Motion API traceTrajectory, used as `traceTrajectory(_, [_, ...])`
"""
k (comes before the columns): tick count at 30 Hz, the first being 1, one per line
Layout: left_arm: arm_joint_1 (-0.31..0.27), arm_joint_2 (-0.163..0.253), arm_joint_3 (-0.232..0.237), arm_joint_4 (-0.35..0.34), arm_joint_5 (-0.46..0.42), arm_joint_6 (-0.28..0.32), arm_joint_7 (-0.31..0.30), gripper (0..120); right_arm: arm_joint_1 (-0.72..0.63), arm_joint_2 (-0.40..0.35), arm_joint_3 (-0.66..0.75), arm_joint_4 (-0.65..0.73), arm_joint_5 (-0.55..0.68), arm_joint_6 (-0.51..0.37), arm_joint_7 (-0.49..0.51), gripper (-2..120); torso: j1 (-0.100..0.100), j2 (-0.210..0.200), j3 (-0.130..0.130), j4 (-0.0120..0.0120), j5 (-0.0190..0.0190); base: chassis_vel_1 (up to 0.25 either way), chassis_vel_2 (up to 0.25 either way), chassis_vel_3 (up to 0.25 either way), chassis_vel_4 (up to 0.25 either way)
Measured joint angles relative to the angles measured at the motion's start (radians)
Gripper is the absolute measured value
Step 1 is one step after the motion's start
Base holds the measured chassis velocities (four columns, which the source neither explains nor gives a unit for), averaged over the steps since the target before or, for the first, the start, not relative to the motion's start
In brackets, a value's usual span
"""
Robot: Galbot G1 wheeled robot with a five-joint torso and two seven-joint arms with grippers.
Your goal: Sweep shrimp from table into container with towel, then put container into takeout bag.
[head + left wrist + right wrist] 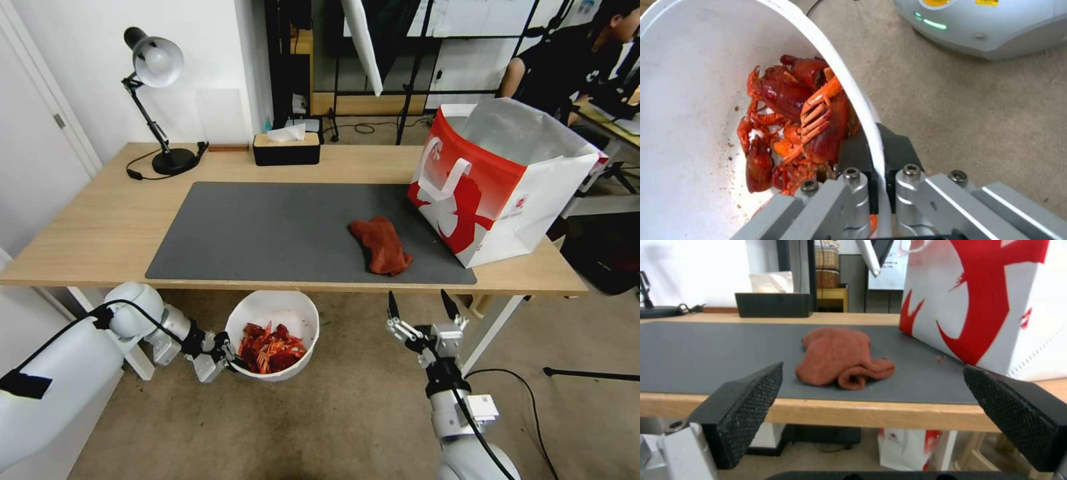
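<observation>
The sweeping looks finished: the shrimp lie heaped in the container, which the left gripper holds by the rim below the bench edge, and the towel lies dropped on the mat beside the takeout bag. Bagging is left. The left wrist view shows the rim clamped between closed fingers; the right wrist view shows the right gripper spread wide, empty, facing the towel.

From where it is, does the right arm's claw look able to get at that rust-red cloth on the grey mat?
Probably yes: the right gripper hangs open just above table height, facing the rust-red cloth, with nothing between them; it would have to reach forward first.
</observation>
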Motion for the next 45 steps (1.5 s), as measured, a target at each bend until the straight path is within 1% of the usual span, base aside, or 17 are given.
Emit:
traceTrajectory(3, [0.016, 0.004, -0.011, -0.019, 0.011, -0.006, -0.001, 0, -0.002, -0.001, 0.004, -0.002, 0.0, 0.001, 0.0, 100, 0.0, 0.0, 0.0, 0.0002, 0.0002, 0.0, 0.0, 0.0, 0.0])
traceTrajectory(6, [0.057, 0.02, -0.047, -0.055, 0.041, -0.029, -0.012, 0, -0.004, -0.005, 0.011, 0.0, 0.007, -0.005, 0.001, 100, 0.0, 0.0, 0.0, 0.0003, 0.0, 0.0, 0.0, 0.0, 0.0])
traceTrajectory(7, [0.057, 0.02, -0.047, -0.055, 0.041, -0.029, -0.012, 0, -0.004, -0.005, 0.011, 0.0, 0.007, -0.005, 0.001, 100, 0.0, 0.0, 0.0, 0.0003, 0.0, 0.0, 0.0, 0.0, 0.0])
traceTrajectory(10, [0.082, 0.035, -0.067, -0.096, 0.066, -0.04, -0.025, 0, -0.007, -0.003, 0.027, -0.001, 0.011, -0.005, 0.0, 100, 0.0, 0.0, 0.0, 0.0002, 0.0001, 0.0, 0.0, 0.0, 0.0])
traceTrajectory(12, [0.087, 0.039, -0.067, -0.115, 0.067, -0.041, -0.025, 0, -0.012, 0.0, 0.038, -0.001, 0.012, -0.004, -0.001, 100, 0.0, 0.0, 0.0, 0.0002, 0.0001, 0.0, 0.0, 0.0, 0.0])
traceTrajectory(13, [0.095, 0.043, -0.068, -0.132, 0.068, -0.042, -0.025, 0, -0.013, 0.002, 0.044, -0.001, 0.012, -0.004, -0.001, 100, 0.0, 0.0, 0.0, -0.0005, 0.0, 0.0, 0.0, 0.0, 0.0])
traceTrajectory(16, [0.117, 0.052, -0.076, -0.163, 0.068, -0.042, -0.025, 0, -0.008, 0.004, 0.047, 0.0, 0.014, -0.004, -0.001, 100, 0.0, 0.0, 0.0, -0.0003, 0.0001, 0.0, 0.0, 0.0, 0.0])
traceTrajectory(18, [0.144, 0.06, -0.089, -0.192, 0.07, -0.042, -0.024, 0, 0.003, 0.005, 0.043, 0.001, 0.014, -0.006, 0.001, 100, 0.0, 0.0, 0.0, 0.0004, 0.0001, 0.0, 0.0, 0.0, 0.0])
traceTrajectory(19, [0.144, 0.06, -0.089, -0.192, 0.07, -0.042, -0.024, 0, 0.003, 0.005, 0.043, 0.001, 0.014, -0.006, 0.001, 100, 0.0, 0.0, 0.0, 0.0004, 0.0001, 0.0, 0.0, 0.0, 0.0])
traceTrajectory(22, [0.178, 0.074, -0.106, -0.225, 0.071, -0.042, -0.026, 0, 0.01, 0.009, 0.038, 0.003, 0.014, -0.009, 0.002, 100, 0.0, 0.0, 0.0, 0.0002, -0.0001, 0.0, 0.0, 0.0, 0.0])
traceTrajectory(28, [0.19, 0.104, -0.109, -0.276, 0.059, -0.042, -0.033, 0, -0.012, 0.019, 0.051, 0.01, 0.006, -0.01, 0.0, 100, 0.0, 0.0, 0.0, -0.0001, 0.0, 0.0, 0.0, 0.0, 0.0])
traceTrajectory(30, [0.193, 0.129, -0.112, -0.314, 0.039, -0.042, -0.033, 0, -0.026, 0.026, 0.066, 0.014, 0.0, -0.009, -0.001, 100, 0.0, 0.0, 0.0, 0.0, 0.0, 0.0, 0.0, 0.0, 0.0])
traceTrajectory(31, [0.193, 0.129, -0.112, -0.314, 0.039, -0.042, -0.033, 0, -0.026, 0.026, 0.066, 0.014, 0.0, -0.009, -0.001, 100, 0.0, 0.0, 0.0, 0.0, 0.0, 0.0, 0.0, 0.0, 0.0])
traceTrajectory(35, [0.196, 0.164, -0.121, -0.374, 0.001, -0.041, -0.031, 0, -0.056, 0.039, 0.091, 0.02, -0.007, -0.004, -0.003, 100, 0.0, 0.0, 0.0, -0.0001, -0.0001, 0.0, 0.0, 0.0, 0.0])
traceTrajectory(37, [0.197, 0.172, -0.124, -0.39, -0.013, -0.039, -0.031, 0, -0.063, 0.042, 0.096, 0.02, -0.009, 0.0, -0.005, 100, 0.0, 0.0, 0.0, -0.0001, 0.0, 0.0, 0.0, 0.0, 0.0])
traceTrajectory(40, [0.193, 0.205, -0.14, -0.44, -0.102, 0.001, -0.037, 0, -0.09, 0.051, 0.115, 0.02, -0.014, 0.021, -0.016, 100, 0.0, 0.0, 0.0, 0.0, 0.0001, 0.0, 0.0, 0.0, 0.0])
traceTrajectory(45, [0.175, 0.212, -0.159, -0.469, -0.143, 0.032, -0.041, 0, -0.1, 0.052, 0.121, 0.022, -0.016, 0.03, -0.022, 100, 0.0, 0.0, 0.0, 0.0001, 0.0001, 0.0, 0.0, 0.0, 0.0])
